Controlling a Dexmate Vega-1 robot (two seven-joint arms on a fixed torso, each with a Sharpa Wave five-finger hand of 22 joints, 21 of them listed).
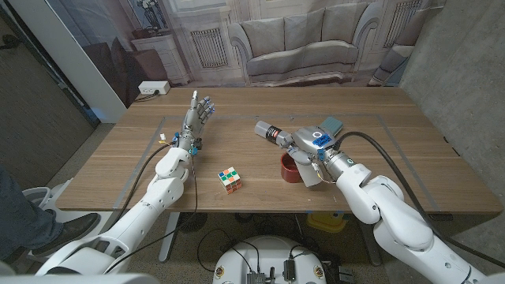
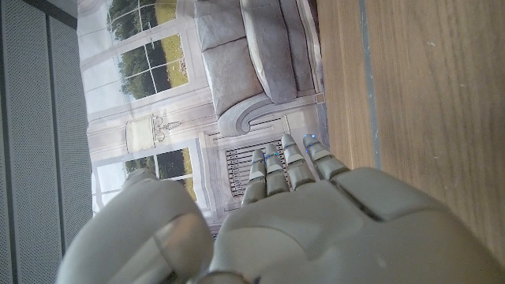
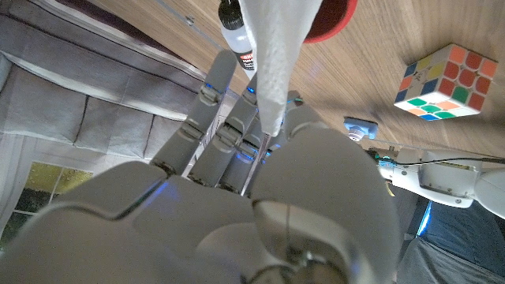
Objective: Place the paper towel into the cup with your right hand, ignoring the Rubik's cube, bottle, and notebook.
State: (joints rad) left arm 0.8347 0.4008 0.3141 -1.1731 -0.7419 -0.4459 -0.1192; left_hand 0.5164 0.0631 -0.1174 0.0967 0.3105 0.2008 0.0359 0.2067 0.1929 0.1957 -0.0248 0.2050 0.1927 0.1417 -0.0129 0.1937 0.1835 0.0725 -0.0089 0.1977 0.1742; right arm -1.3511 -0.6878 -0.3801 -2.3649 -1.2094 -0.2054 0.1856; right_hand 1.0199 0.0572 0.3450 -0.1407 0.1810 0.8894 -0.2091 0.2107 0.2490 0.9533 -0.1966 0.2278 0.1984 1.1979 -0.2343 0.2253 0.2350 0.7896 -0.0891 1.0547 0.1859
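right hand (image 3: 260, 189) pinches paper towel (image 3: 272, 55), which hangs toward red cup (image 1: 291, 168) on the bench (image 1: 410, 158). judgement: centre the dangling end over the cup's mouth before letting go. left hand (image 1: 197, 114) idle, fingers apart. rubik's cube (image 1: 230, 180) near; ignore.

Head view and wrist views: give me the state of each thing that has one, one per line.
paper towel: pinched by the right hand, hanging toward the cup
right hand: holds the paper towel beside the cup
red cup: upright
bottle: lying on its side
Rubik's cube: scrambled, resting on the table
left hand: empty, fingers extended
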